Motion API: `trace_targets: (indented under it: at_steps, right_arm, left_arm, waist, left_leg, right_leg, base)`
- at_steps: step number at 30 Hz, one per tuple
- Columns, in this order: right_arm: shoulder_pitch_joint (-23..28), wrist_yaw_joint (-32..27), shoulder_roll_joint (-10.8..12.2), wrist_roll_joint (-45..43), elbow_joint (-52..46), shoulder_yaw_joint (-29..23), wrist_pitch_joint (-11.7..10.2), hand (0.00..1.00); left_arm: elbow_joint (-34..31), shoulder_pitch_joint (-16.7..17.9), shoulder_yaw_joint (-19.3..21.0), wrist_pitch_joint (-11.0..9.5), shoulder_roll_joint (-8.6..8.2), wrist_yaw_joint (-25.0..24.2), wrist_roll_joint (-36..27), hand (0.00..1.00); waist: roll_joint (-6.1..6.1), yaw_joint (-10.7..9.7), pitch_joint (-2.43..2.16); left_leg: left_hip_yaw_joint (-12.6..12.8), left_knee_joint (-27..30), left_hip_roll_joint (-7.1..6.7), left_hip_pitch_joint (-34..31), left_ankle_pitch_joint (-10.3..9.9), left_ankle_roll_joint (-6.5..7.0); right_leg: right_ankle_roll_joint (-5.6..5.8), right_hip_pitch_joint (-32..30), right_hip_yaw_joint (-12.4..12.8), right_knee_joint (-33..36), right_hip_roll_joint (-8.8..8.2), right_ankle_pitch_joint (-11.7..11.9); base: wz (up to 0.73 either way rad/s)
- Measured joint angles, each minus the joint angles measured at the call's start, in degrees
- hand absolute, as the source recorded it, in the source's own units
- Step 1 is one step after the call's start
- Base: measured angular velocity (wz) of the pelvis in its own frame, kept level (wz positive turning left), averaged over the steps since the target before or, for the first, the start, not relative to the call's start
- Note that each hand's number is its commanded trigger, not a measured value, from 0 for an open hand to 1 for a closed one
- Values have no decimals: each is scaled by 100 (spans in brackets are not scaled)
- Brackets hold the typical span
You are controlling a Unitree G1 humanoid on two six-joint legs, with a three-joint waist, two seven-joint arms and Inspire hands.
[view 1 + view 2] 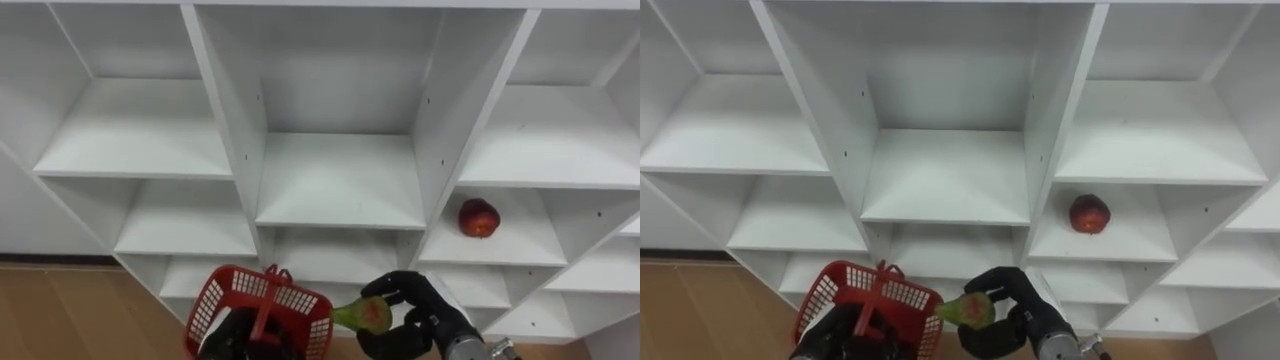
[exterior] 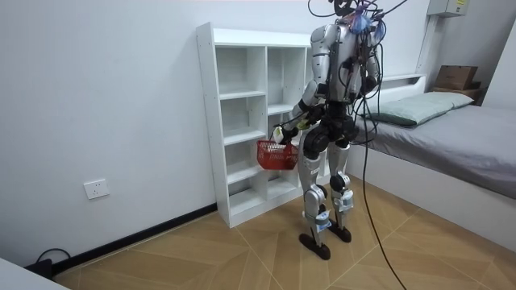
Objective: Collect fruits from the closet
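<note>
Now | right robot hand (image 1: 422,312) grips green fruit (image 1: 367,316) beside red basket (image 1: 292,298) | left robot hand (image 1: 228,340) grip unclear

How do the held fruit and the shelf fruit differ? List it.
Colour: the held fruit is mostly green; the shelf fruit is red. Shape: the held fruit tapers; the shelf fruit is round. State: the right robot hand grips the held fruit; the shelf fruit lies free. Both are fruit.

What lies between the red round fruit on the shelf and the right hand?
Only the bare white shelf board under the red round fruit, in both eye views; the right hand grips a green fruit.
</note>
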Motion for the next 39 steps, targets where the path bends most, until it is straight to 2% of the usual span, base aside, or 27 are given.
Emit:
trace_targets:
  at_steps: [9,17,28,33,39]
  right_arm:
    - [-366,52,10,-430,472,140,3,100]
    - [-928,147,42,-457,1089,232,2,100]
    - [-1036,279,51,-408,1449,600,5,100]
    - [-1172,276,59,-415,1826,663,3,100]
    - [-1186,274,100,-419,1846,664,3,100]
  left_arm:
    - [105,-179,-264,-64,-88,-158,-147,100]
    - [211,-188,-386,-63,-125,-244,-137,100]
    - [228,-294,-736,-54,-75,-479,-130,100]
    - [227,-494,-808,-58,-131,-609,-204,100]
    - [227,-559,-887,-76,-169,-673,-204,100]
  waist:
    - [95,109,20]
    - [95,113,18]
    - [123,125,2]
    - [128,117,3]
    - [128,117,3]
  left_leg:
    - [4,28,10,-126,-3,0]
    - [3,31,10,-176,-3,0]
    - [-4,45,11,-262,-3,-1]
    - [-3,92,23,-335,-2,-2]
    - [5,109,23,-354,-2,-2]
  right_leg:
    - [-9,-119,6,23,8,5]
    - [-9,-165,1,21,6,6]
    - [-15,-241,-5,22,-2,10]
    - [-26,-301,4,47,-7,18]
    - [-26,-334,14,71,-2,18]
  base:
    - [0]
    - [0]
    - [0]
    - [0]
    - [0]
